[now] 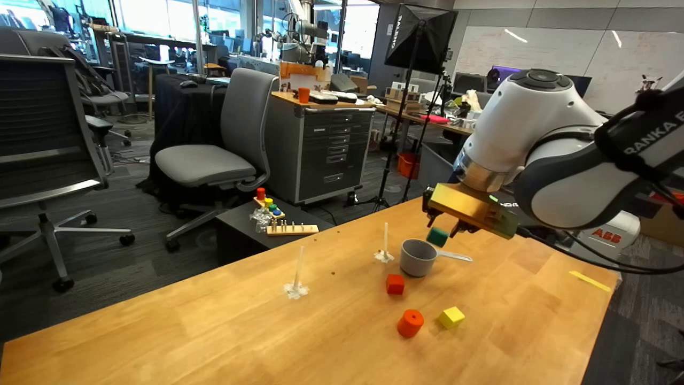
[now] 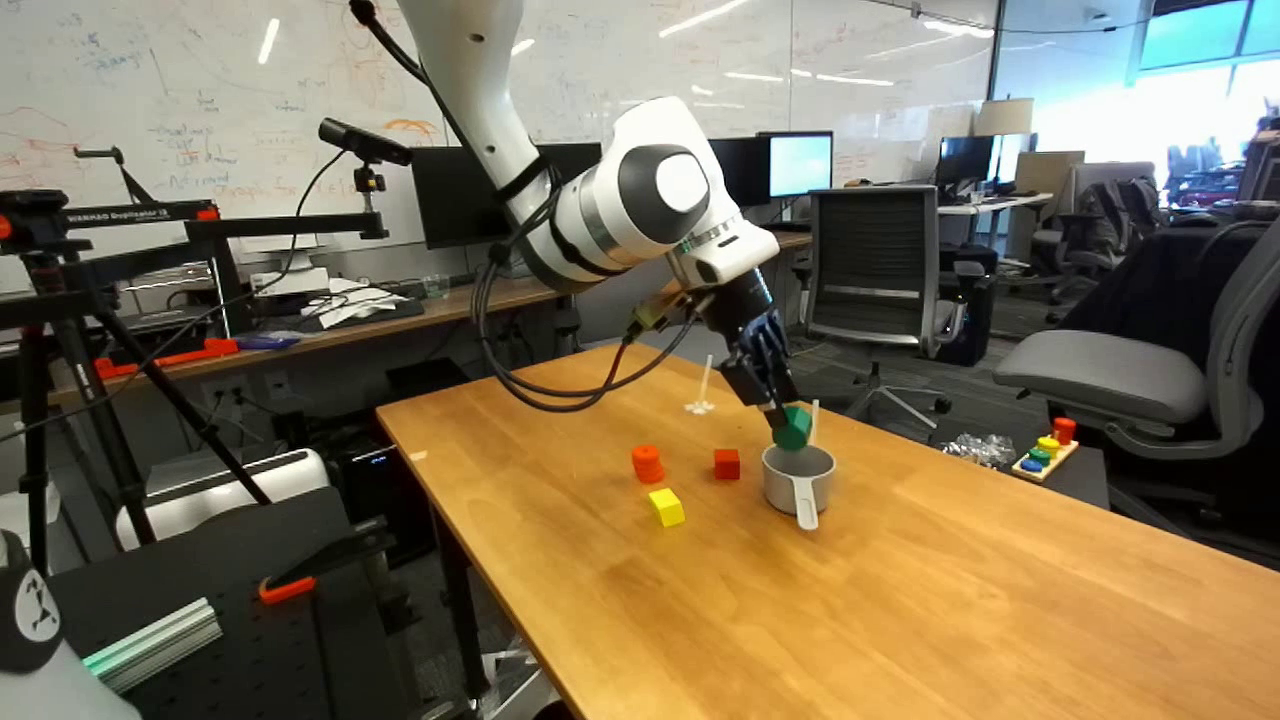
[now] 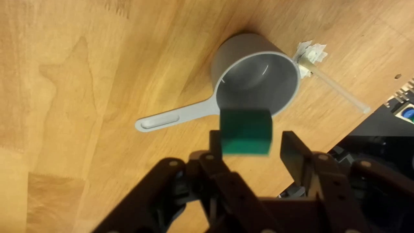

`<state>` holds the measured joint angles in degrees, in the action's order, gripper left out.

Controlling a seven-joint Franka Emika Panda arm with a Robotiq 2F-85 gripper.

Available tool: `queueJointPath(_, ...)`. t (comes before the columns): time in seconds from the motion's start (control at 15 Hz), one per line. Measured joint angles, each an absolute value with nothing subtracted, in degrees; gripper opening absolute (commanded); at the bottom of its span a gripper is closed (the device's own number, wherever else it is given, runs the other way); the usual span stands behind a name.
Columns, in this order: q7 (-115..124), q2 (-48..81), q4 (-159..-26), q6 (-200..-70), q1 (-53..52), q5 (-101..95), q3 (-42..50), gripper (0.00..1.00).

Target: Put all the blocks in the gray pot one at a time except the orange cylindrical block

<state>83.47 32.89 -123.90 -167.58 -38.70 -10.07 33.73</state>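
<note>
Hovering green block (image 3: 246,132), apparently loose.

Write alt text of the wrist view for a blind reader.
A blurred dark green block appears within an open black two-fingered tool, with a gap on the block's right, hiding part of the rim of a round gray pot. The handled pot stands on a brown wooden table.

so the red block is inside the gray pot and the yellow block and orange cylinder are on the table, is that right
Not quite: the red block is not inside the gray pot but on the table beside it, as both exterior views show. The yellow block and orange cylinder are on the table, as you said.
</note>
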Motion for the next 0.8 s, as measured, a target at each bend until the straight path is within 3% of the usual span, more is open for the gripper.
queueJointPath(0.13,83.47,32.87,-123.83,-167.73,-38.44,-10.08,33.69,0.99)
queueJointPath(0.8,82.43,32.94,-121.7,-167.98,-39.79,-10.48,28.0,1.0)
